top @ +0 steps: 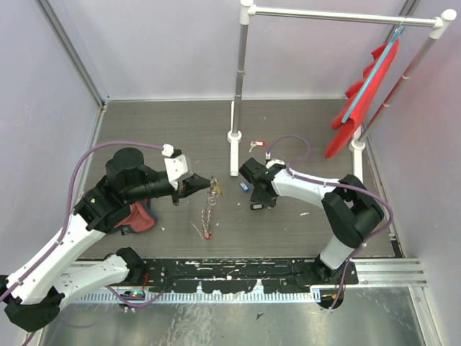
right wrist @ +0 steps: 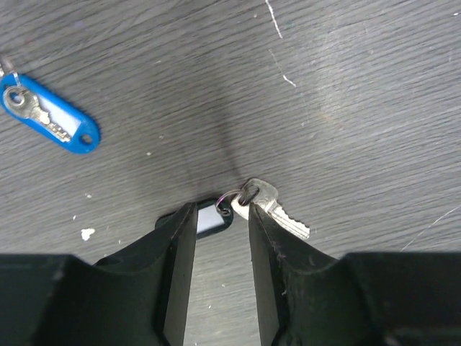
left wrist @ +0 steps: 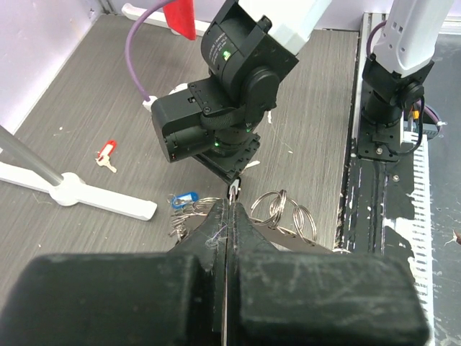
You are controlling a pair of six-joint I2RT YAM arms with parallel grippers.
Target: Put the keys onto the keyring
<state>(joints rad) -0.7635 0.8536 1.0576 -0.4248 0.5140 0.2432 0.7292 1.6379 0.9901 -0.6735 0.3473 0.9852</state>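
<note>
My left gripper point(top: 204, 184) is shut on the keyring point(top: 211, 205), a chain of silvery coiled loops that trails toward the near edge, with a red tag point(top: 208, 235) at its end. In the left wrist view the shut gripper point(left wrist: 232, 207) pinches the keyring's loops point(left wrist: 287, 211). My right gripper point(top: 257, 203) is low over the table, open, its jaws either side of a black-tagged key point(right wrist: 211, 219) with a silver blade point(right wrist: 279, 210); the right gripper point(right wrist: 220, 210) is not closed on it. A blue-tagged key point(top: 243, 187) lies between the grippers and shows in the right wrist view point(right wrist: 49, 122). A red-tagged key point(top: 257, 145) lies farther back.
A white rack pole point(top: 239, 79) with a flat base point(top: 233, 153) stands behind the grippers. A red cloth point(top: 367, 94) hangs from the rack's bar at back right. A red and blue cloth item point(top: 138, 216) lies under the left arm.
</note>
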